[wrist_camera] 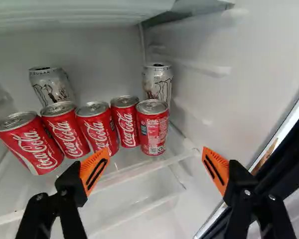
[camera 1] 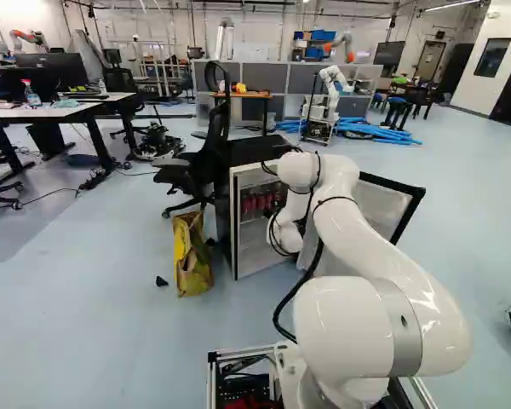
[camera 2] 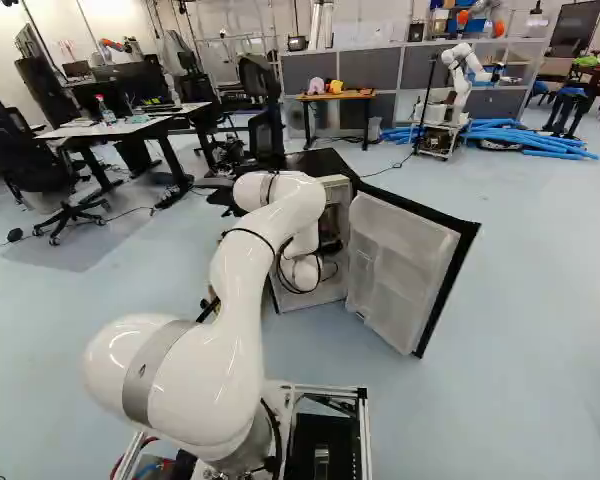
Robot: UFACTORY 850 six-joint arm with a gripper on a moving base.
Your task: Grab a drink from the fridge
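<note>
Wrist view, the pincer (camera 2: 330, 246) was spread wide and held nothing, five red cans (wrist_camera: 152, 128) stood on a shelf (wrist_camera: 125, 175) in the fridge (camera 1: 254, 256) ahead of it, two silver cans (wrist_camera: 157, 84) stood behind them.

Print on the drink cans

Four red cans (wrist_camera: 64, 130): "Coca-Cola", white script down the side. Red end can (wrist_camera: 152, 130), turned round: barcode and small panel, fine print too small to read. Silver can (wrist_camera: 51, 89) behind: "SUGAR" at rim. Second silver can (wrist_camera: 157, 88): lettering illegible.
</note>
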